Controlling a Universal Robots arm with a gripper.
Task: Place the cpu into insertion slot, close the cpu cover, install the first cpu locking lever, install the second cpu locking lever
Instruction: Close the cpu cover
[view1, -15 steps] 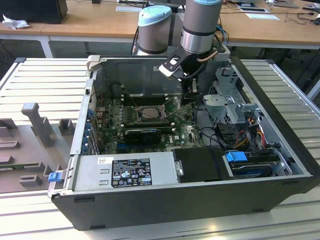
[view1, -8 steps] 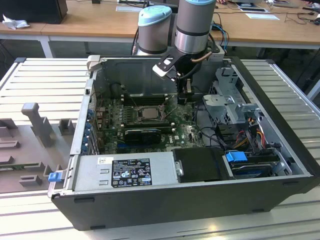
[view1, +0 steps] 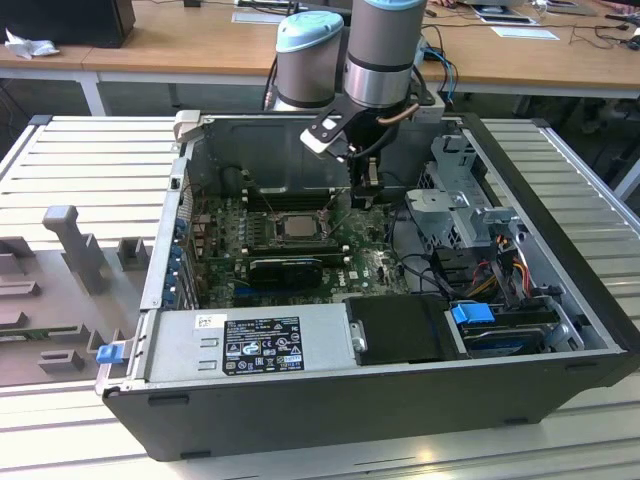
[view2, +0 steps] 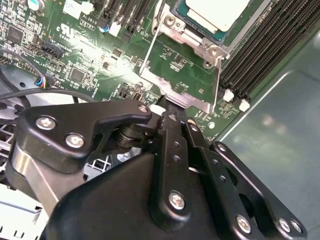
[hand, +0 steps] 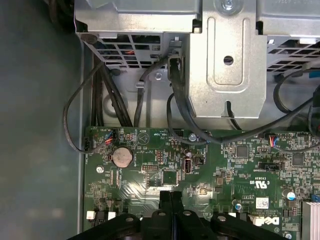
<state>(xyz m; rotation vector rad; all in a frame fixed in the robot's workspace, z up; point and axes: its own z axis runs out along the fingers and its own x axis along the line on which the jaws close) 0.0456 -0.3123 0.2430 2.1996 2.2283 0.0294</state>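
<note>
The cpu (view1: 296, 226) lies silver side up in the insertion slot (view1: 272, 229) on the green board inside the open computer case. In the second wrist view the cpu (view2: 217, 12) sits within the slot's metal rim (view2: 197, 44). The cpu cover (view2: 192, 101) is swung open away from the slot, and green board shows through its window. My gripper (view2: 167, 102) is shut, with nothing between its tips. In the exterior view the gripper (view1: 367, 182) hangs just to the right of the slot. The first wrist view shows the fingers (hand: 165, 200) pressed together.
A metal drive cage (view1: 455, 215) with cables (hand: 175, 107) stands close to the exterior view's right of the gripper. Black memory slots (view2: 260, 55) run beside the socket. A long black card (view1: 285, 268) and the power supply (view1: 250, 345) lie nearer the camera. Case walls (view1: 160, 240) enclose the board.
</note>
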